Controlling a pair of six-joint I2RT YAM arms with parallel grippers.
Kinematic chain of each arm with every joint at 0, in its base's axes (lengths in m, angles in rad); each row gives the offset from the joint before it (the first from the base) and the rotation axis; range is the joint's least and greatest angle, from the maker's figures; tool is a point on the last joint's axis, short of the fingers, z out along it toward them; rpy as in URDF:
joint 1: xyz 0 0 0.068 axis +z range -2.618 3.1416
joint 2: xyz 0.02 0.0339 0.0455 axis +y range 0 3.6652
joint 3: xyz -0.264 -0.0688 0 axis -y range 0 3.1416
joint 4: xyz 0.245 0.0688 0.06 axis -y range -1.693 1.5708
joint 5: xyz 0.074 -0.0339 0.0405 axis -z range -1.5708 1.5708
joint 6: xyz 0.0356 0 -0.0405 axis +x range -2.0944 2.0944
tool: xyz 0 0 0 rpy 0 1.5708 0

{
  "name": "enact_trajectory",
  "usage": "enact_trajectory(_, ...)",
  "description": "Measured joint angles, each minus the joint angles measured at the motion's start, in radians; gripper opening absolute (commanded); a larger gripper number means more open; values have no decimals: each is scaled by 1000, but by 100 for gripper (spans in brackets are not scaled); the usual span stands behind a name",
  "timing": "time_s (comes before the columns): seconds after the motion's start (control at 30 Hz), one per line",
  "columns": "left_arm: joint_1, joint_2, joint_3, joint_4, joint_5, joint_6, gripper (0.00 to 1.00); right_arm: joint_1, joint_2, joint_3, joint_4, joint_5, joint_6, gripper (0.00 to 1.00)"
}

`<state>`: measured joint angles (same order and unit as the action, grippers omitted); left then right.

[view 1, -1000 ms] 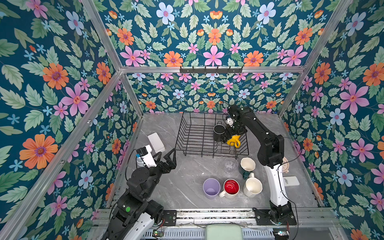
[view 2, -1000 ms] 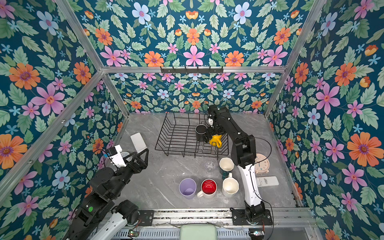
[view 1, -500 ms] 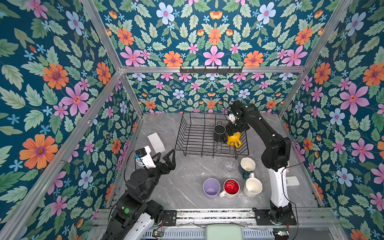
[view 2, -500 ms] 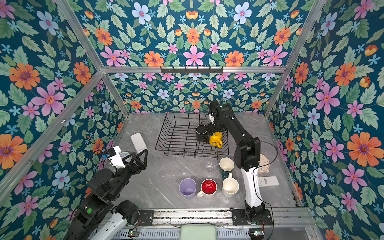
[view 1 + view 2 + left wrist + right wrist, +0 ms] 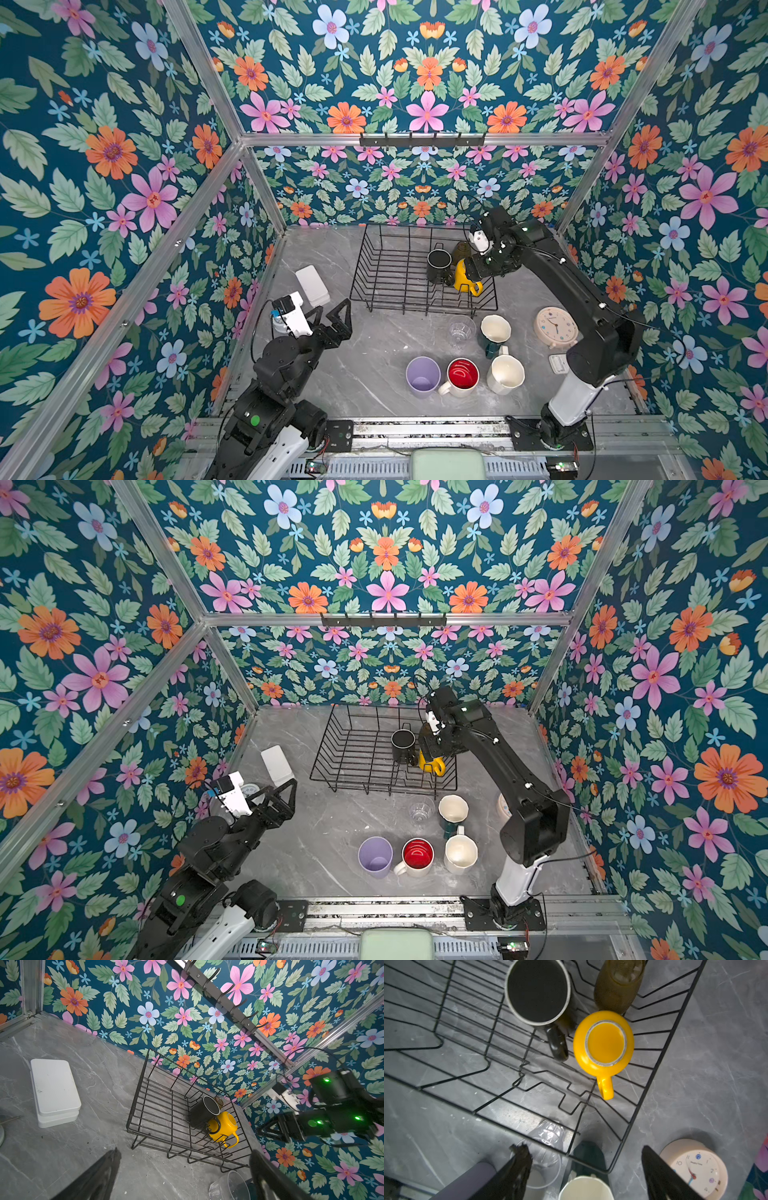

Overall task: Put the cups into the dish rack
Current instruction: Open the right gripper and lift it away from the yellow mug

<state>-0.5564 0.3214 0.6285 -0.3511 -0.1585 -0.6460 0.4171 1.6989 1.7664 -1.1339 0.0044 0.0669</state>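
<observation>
Yellow mug (image 5: 604,1043) now released, upturned, in dish rack (image 5: 386,266) beside black mug (image 5: 439,262). Right end effector (image 5: 582,1149) drawn back above it, fingers apart, empty. Left end effector (image 5: 332,309) spread wide, idle. Five cups, lilac tumbler (image 5: 422,376) among them, left waiting on tabletop (image 5: 365,374).

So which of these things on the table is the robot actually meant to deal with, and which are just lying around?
Part of the job: dish rack; black mug, yellow mug, amber tumbler (these three already in the rack); clear glass, dark green mug, lilac tumbler, red-inside mug, cream mug.

Just lying about: white box, alarm clock.
</observation>
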Motion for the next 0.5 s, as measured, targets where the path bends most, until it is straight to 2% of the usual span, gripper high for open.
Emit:
enact_trajectory(0.3,0,51,17,-16,14,-2,96,105,-268,-258,35,2,97,81)
enact_trajectory(0.5,1,165,123,-114,87,-2,83,112,-409,-401,56,-2,174,81)
